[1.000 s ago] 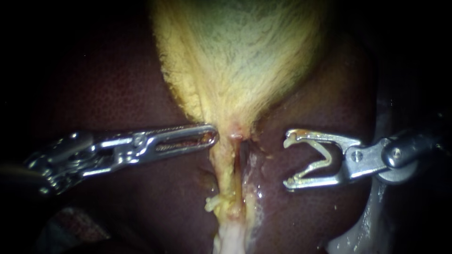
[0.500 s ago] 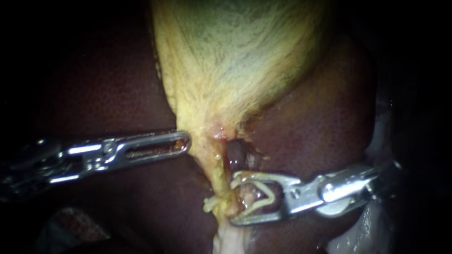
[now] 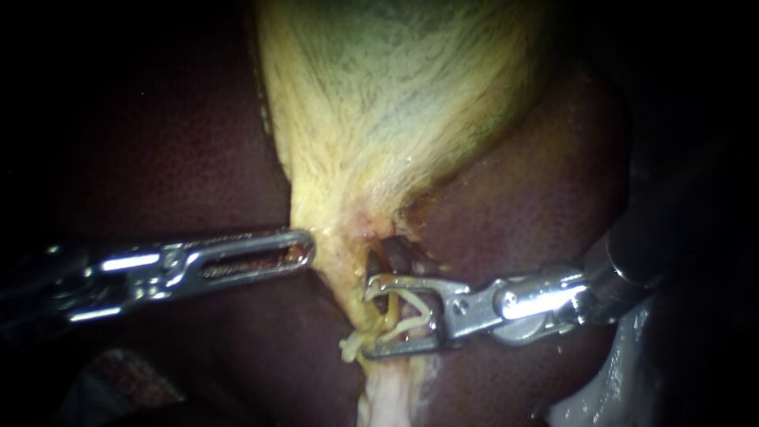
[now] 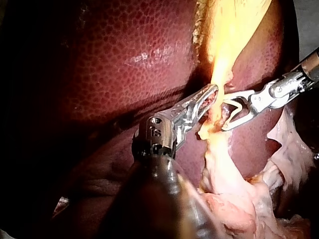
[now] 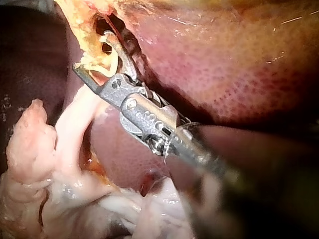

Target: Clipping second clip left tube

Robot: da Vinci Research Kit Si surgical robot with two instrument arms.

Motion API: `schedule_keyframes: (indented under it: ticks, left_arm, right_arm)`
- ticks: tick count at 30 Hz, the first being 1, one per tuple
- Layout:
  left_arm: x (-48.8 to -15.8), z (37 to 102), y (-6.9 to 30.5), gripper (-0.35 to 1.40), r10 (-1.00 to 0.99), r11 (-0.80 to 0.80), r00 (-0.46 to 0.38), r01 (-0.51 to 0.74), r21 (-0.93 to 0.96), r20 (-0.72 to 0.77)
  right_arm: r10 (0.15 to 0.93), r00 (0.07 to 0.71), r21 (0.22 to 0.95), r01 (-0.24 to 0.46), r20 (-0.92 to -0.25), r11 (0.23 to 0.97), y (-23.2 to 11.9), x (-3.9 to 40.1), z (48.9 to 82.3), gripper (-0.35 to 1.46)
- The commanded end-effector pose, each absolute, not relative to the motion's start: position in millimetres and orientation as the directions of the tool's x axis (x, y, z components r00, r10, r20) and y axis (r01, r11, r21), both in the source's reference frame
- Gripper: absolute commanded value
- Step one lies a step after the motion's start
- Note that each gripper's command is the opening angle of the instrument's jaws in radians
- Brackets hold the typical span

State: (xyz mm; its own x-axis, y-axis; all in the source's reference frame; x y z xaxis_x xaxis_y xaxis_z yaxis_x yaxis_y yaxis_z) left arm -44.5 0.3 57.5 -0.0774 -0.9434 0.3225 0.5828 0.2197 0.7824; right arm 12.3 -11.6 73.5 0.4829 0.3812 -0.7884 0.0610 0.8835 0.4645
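Right instrument (image 3: 368,316) comes in from 3 o'clock in the endoscope view. Its jaws stand apart and carry a pale clip (image 3: 407,316) whose two legs lie along them. They straddle the left tube (image 3: 353,294), a yellowish strand that runs from the gallbladder's neck toward 6 o'clock, just below the view's centre. To place the clip well, I judge that both jaw tips should show clear of the tube on its 9 o'clock side, with the jaws square across it, before they squeeze. A slanted or partial bite would probably slip. A dark strand of tissue (image 3: 398,255) lies just at 12 o'clock of the upper jaw and looks best left out of the bite. I can make out another clip on the tube, its pale end sticking out on the 9 o'clock side by the lower jaw's tip, so spacing can be judged. The right wrist view (image 5: 92,52) shows the same open straddle. Left instrument (image 3: 304,247) reaches in from 9 o'clock, its jaws closed on the yellow tissue at the gallbladder's neck, pulling it toward 9 o'clock. The left wrist view (image 4: 212,92) shows it opposite the other's jaws (image 4: 227,114). Gallbladder (image 3: 395,95) fills 12 o'clock and liver (image 3: 158,158) lies around it. As for containers, none shows: only the jaws hold anything, the clip and the yellow tissue.
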Motion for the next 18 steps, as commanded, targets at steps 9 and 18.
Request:
schedule_keyframes:
  ticks: [9,18]
  left_arm:
    - [-45.3,57.5,1.1,-0.35,-0.943,0.211,-0.092,0.577,0.789,0.319]
    - [-46.7,58.2,1.4,-0.35,-0.942,0.208,-0.097,0.583,0.785,0.322]
  right_arm:
    - [0.374,0.487,0.454,0.054,-0.789,0.889,-12.8,15.3,74.6,0.58]
    - [0.369,0.488,0.451,0.058,-0.791,0.890,-14.0,17.5,74.5,0.55]
